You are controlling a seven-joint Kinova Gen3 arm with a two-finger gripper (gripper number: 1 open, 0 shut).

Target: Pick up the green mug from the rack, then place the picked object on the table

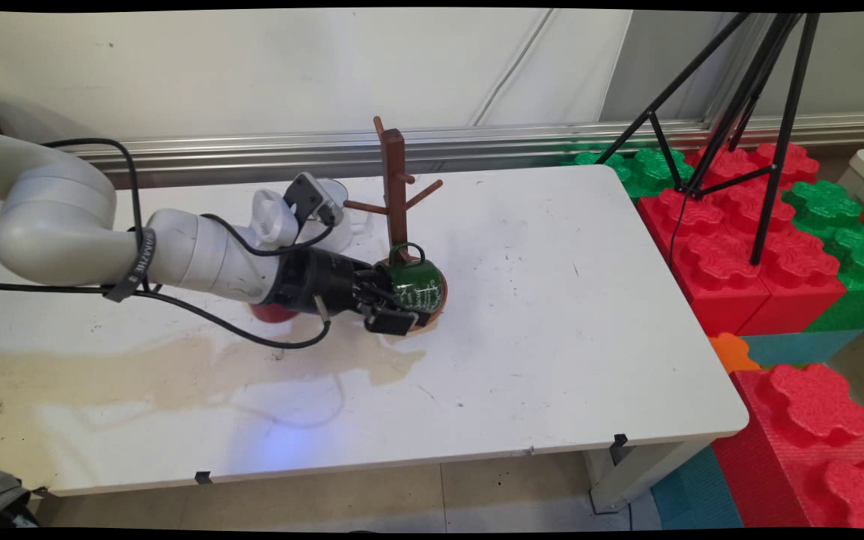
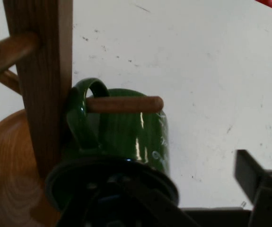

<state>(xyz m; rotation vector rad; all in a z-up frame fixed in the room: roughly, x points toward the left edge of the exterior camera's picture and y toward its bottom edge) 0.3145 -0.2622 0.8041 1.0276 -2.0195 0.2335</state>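
The hand point(image 1: 396, 306) is spread at the rim of the green mug point(image 1: 418, 283). The mug's handle is looped over a low peg point(image 2: 124, 104) of the wooden mug tree point(image 1: 394, 180) on the tabletop point(image 1: 552, 300). Risk: any sideways pull would likely jam the handle against the post and tip the tree
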